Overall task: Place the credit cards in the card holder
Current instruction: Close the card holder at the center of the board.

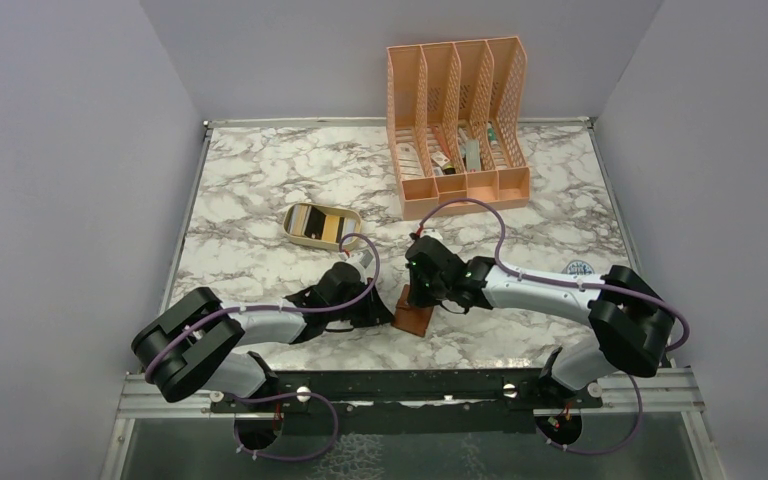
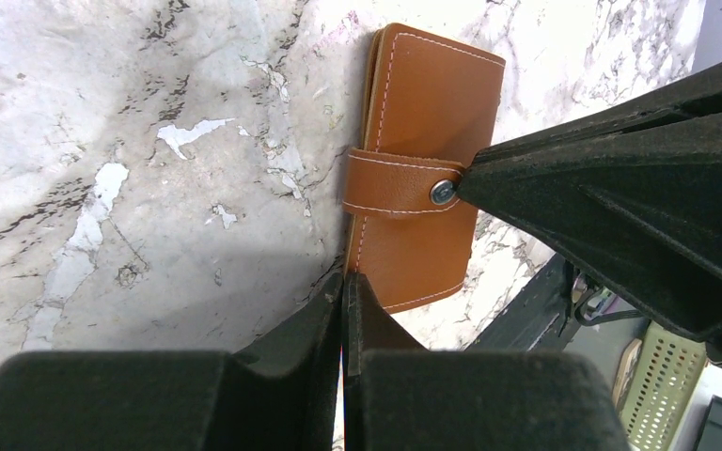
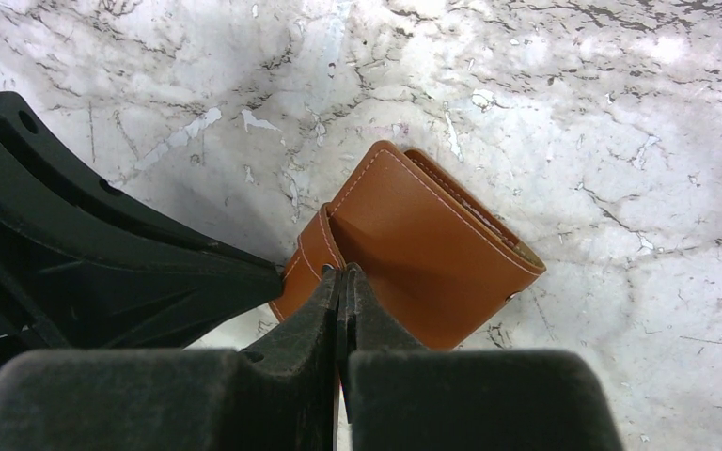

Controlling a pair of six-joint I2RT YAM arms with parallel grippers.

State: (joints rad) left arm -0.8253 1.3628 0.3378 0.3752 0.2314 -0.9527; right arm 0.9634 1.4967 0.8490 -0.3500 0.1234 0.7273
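The card holder (image 1: 415,318), a closed brown leather wallet, lies on the marble table between my arms. It also shows in the left wrist view (image 2: 432,103) and the right wrist view (image 3: 432,254). My left gripper (image 2: 343,278) is shut with its tips on the wallet's lower left edge, which seems to be pinched between them. My right gripper (image 3: 342,272) is shut at the end of the snap tab (image 2: 390,183), right by the snap. The credit cards (image 1: 320,223), dark, pale and gold-toned, lie in a beige oval tray (image 1: 295,232) behind my left arm.
A tall peach four-slot mesh organiser (image 1: 460,120) with small items in it stands at the back right. The table's near edge and a black rail (image 1: 410,385) lie just in front of the wallet. Grey walls close in the left, right and back.
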